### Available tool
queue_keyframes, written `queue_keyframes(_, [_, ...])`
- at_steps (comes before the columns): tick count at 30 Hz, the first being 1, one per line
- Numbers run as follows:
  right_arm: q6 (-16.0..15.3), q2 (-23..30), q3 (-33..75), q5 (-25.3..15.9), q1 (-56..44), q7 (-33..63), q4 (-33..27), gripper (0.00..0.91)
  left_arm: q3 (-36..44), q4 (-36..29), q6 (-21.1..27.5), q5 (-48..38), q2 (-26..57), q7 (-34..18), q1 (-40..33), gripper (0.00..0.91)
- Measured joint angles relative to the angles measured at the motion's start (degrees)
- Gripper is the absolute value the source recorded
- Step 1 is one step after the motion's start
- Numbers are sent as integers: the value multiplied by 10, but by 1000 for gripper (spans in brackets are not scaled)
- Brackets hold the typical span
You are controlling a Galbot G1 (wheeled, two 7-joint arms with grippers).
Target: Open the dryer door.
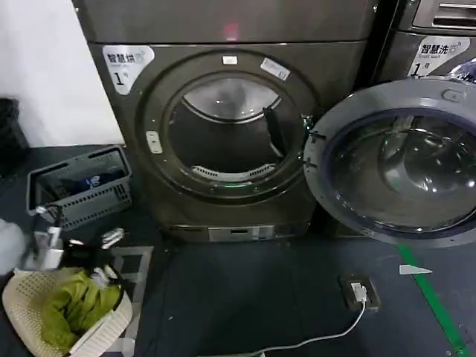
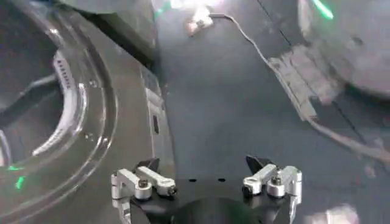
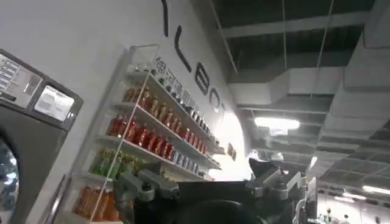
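Observation:
The dryer point(image 1: 223, 30) stands straight ahead, dark grey-bronze, with a red light on its top panel. Its drum mouth point(image 1: 227, 134) is uncovered. The dryer door point(image 1: 387, 97) is swung wide to the right, its grey inner rim and dark glass facing me, covering the lower front of the neighbouring machine. My left gripper point(image 2: 203, 167) hangs open over the dark floor, beside the dryer's front ring point(image 2: 79, 122), holding nothing. My right gripper point(image 3: 201, 176) is open too, pointing up toward a wall and ceiling, away from the door.
The neighbouring grey machine point(image 1: 439, 44) stands at the right. A grey crate point(image 1: 82, 186) and a cream basket of green cloth point(image 1: 67, 312) sit at the left. A floor socket with white cable point(image 1: 358, 291) and green tape point(image 1: 428, 294) lie below the door. Bottle shelves point(image 3: 146, 128) line the wall.

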Motion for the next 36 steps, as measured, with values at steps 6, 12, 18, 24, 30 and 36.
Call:
queue_keyframes(6, [-1, 0, 1, 1, -5, 0, 1, 907, -17, 33, -38, 58, 6, -1, 3, 907])
queue_keyframes(12, [2, 3, 3, 3, -13, 0, 2, 907, -19, 59, -58, 111, 3, 5, 6, 907])
queue_keyframes(18, [2, 9, 2, 4, -18, 0, 8, 907, -16, 83, -68, 130, -10, 5, 9, 907])
queue_keyframes(24, [1, 16, 1, 5, -21, 0, 12, 907, -15, 102, -76, 158, -18, 4, 13, 907])
queue_keyframes(30, [2, 20, 0, 4, -21, -1, 15, 907, -14, 127, -88, 180, -28, 3, 17, 907])
queue_keyframes(36, [2, 22, -7, 3, -18, -1, 18, 907, -18, 156, -94, 183, -25, 2, 17, 907])
